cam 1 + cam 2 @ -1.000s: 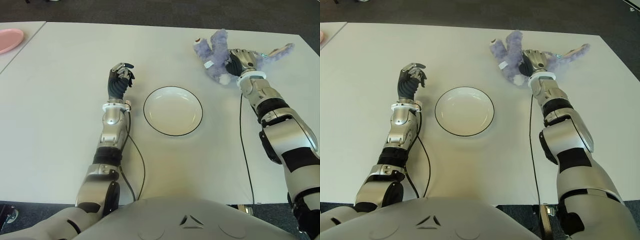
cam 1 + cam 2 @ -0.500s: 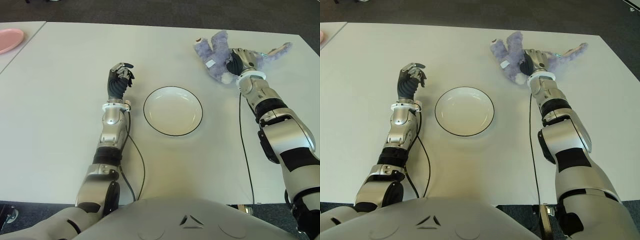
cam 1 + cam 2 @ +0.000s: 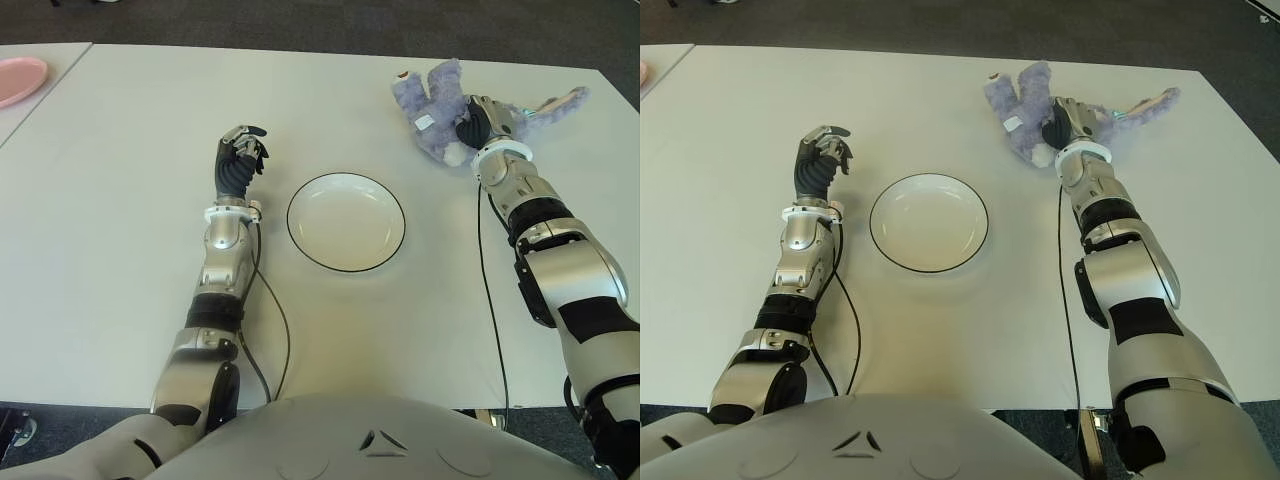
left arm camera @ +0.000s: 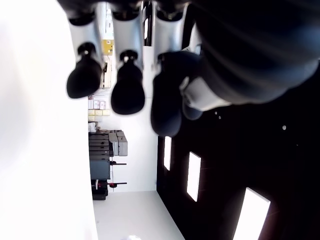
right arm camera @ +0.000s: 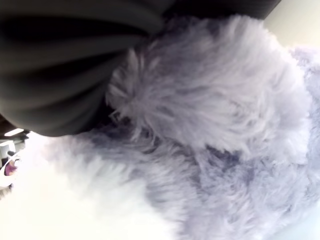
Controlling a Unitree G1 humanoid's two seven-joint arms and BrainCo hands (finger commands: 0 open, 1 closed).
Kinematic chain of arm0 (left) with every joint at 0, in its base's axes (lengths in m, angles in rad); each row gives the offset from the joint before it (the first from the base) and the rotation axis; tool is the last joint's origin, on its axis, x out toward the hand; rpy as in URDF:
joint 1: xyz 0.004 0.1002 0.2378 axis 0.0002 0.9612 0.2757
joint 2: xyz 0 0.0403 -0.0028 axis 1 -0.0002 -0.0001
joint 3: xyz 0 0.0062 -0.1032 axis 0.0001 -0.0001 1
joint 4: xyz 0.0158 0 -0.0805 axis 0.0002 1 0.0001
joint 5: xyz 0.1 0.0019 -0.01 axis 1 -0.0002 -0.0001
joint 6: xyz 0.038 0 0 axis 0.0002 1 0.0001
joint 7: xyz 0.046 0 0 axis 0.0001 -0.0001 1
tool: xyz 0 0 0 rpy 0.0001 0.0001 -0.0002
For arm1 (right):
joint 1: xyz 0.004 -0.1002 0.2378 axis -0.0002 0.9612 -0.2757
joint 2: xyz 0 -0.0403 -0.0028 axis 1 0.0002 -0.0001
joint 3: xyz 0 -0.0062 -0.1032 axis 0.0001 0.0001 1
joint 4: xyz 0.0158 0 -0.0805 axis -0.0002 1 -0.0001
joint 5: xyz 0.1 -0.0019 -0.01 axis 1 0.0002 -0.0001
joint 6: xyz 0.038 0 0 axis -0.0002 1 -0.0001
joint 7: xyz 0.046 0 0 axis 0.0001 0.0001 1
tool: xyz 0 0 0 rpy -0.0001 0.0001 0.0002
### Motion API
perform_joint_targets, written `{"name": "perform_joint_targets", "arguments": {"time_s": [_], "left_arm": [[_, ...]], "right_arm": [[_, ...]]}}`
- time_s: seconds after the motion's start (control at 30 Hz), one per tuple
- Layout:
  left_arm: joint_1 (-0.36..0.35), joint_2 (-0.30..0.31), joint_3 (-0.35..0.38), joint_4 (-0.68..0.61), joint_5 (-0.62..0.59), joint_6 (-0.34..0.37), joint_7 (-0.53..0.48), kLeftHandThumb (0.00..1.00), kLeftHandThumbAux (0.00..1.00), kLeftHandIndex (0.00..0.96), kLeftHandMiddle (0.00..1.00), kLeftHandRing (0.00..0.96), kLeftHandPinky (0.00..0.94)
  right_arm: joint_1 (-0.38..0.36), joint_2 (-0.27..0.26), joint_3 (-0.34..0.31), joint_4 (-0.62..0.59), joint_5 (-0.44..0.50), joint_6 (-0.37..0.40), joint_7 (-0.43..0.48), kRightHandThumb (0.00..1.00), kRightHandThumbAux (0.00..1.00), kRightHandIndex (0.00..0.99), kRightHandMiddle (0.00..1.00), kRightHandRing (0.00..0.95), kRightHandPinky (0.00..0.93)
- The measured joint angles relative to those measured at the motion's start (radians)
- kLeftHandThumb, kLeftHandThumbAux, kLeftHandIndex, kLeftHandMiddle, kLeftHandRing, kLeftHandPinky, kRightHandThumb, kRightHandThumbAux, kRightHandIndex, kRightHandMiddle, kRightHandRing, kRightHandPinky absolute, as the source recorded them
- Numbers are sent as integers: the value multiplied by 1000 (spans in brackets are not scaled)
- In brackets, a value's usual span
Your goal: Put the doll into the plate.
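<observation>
While the plate (image 3: 346,222) sits bare near the middle of the bench (image 3: 120,280), the task is only at its first stage: nothing lies in the dish, and the doll (image 3: 432,108) is well apart from it, out toward the far right corner of the bench.

Nearest the robot, the left robot hand (image 3: 240,160) shows just to the left of the plate, idle, its fingers (image 4: 128,90) curled in with nothing between them.

Farther out, the right robot hand (image 3: 478,120) is at the doll. The right wrist view is filled with pale purple fur pressed against the palm, so the fingers appear closed around the toy's body. Whether the doll is off the bench surface cannot be told.

Still to do, by my reading: carry the doll back and leftward across the bench, bring it over the plate, and release it inside the rim. A pink dish (image 3: 20,78) lies on a neighbouring surface beyond the far left corner.
</observation>
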Motion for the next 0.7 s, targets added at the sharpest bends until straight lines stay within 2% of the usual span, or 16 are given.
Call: {"name": "perform_joint_targets", "arguments": {"time_s": [0.4, 0.7], "left_arm": [[0, 2, 0, 2, 0, 0, 0, 715, 701, 444, 730, 755, 740], [-1, 4, -1, 5, 0, 0, -4, 714, 701, 443, 731, 756, 739]], "right_arm": [[52, 7, -84, -125, 57, 76, 28, 953, 659, 382, 504, 519, 846], [119, 6, -185, -293, 124, 142, 55, 953, 660, 378, 502, 520, 833]]}}
